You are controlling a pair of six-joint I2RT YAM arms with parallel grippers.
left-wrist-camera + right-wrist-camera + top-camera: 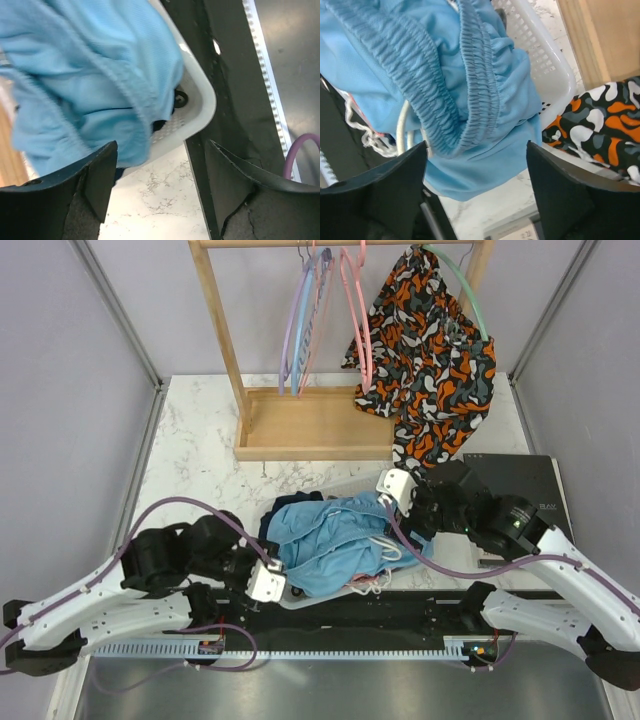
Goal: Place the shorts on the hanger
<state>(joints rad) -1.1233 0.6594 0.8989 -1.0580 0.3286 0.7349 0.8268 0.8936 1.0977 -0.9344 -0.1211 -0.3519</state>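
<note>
While both arms crouch at the near edge, the left gripper (267, 583) and right gripper (394, 488) flank the shorts (330, 540), each with jaws spread and nothing between them. Neither holds the cloth: the left wrist view shows bare table (165, 200) between the fingers, and the right wrist view shows the gathered waistband just beyond the tips. The shorts lie heaped in a white basket (547, 65), with the drawstring (380, 552) trailing toward the near side and dark clothing (268, 528) beneath. Beyond, on a wooden rack (215, 330) at the table's far side, the pink hanger (357, 315) hangs beside other hangers (300, 320), well apart from the shorts; a patterned garment (430, 355) hangs to its right. The step in hand appears to be the first pickup, not yet made. The next move calls for the right gripper to reach up to the rack for the pink hanger, while the shorts stay in the basket.
</note>
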